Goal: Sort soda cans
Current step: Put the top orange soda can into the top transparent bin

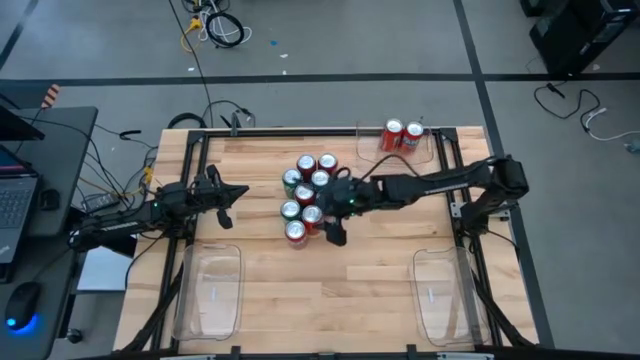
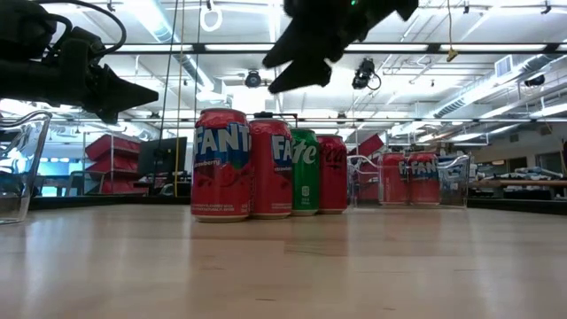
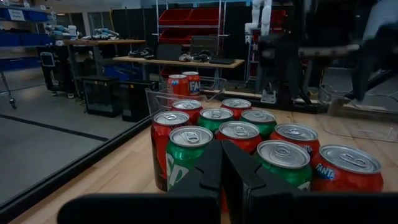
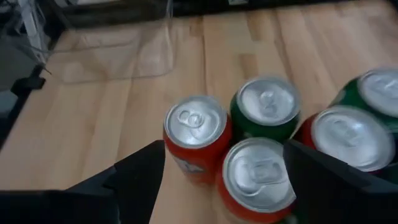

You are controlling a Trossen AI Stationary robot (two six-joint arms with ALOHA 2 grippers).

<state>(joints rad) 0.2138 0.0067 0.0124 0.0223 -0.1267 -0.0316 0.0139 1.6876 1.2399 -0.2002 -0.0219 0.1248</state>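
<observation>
1. Hovering over the soda cans [image 1: 308, 196] clustered at the middle of the counter [image 1: 340, 290], our right claw [image 1: 334, 231] is spread wide, empty.
2. Our left claw [image 1: 238, 192], at center left, is clenched on nothing.
3. We judge cans rigid, slick; grip mid-body.
4. Labels read "Fanta"; two red cans sit in the upper-right bin [image 1: 432, 152].

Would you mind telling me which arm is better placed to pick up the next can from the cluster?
The right. Its gripper hangs open directly over the can cluster, straddling a red can. The left gripper is shut and waits off to the cluster's side.
</observation>
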